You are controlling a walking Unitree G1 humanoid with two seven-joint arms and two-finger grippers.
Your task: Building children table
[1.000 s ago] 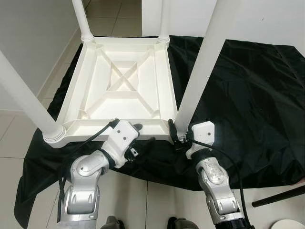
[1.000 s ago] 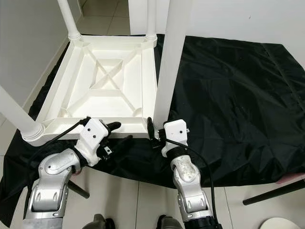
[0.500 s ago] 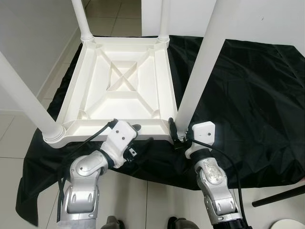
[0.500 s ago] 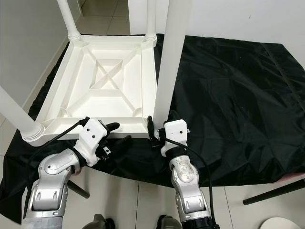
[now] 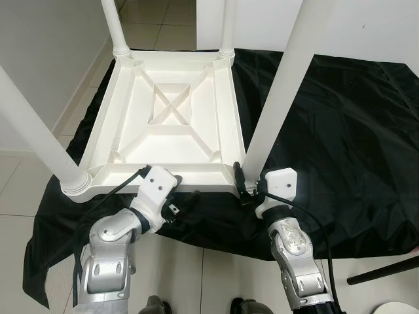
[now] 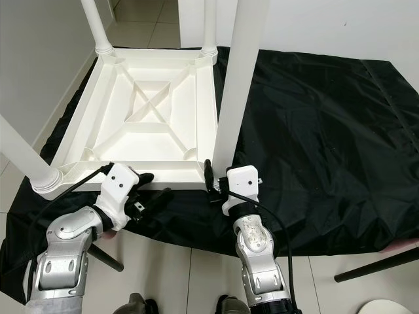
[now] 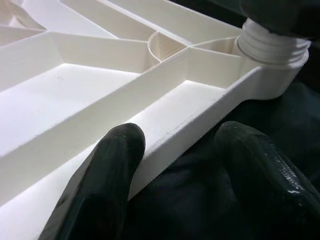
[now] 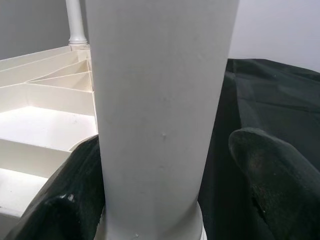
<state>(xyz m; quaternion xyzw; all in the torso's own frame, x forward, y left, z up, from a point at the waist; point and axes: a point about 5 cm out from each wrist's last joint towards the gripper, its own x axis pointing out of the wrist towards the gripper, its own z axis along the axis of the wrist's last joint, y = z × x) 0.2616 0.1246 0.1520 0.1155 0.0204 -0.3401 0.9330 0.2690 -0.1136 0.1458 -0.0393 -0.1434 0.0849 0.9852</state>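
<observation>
the white children table point(image 5: 171, 114) lies upside down on a black cloth point(image 5: 347, 131) spread over a work table point(image 5: 19, 190), with its four legs pointing up. the top face is down on the cloth and the ribbed underside looks at the ceiling.

the right claw point(image 6: 211, 184) is at the near right corner, at the foot of the near right leg point(image 5: 278, 98). in the right wrist view its two fingers point(image 8: 272, 170) stand on both sides of this leg, spread around it. one finger seems to touch the leg, the other stands a little apart, so i judge it is not pinching firmly.

the left claw point(image 5: 182, 195) is at the near edge of the table frame, between the near left leg point(image 5: 33, 134) and the near right one. in the left wrist view its fingers point(image 7: 107, 165) are spread, one resting against the inner side of the near rail point(image 7: 190, 125), the other outside over the cloth.

the relation that matters: the long axis of the near right leg is close to upright, rising from the corner socket point(image 7: 272, 47) just in front of the right claw. the right arm is clearly the nearer one. i think the next move is to turn or press this leg into its socket, while the left claw steadies the frame.
</observation>
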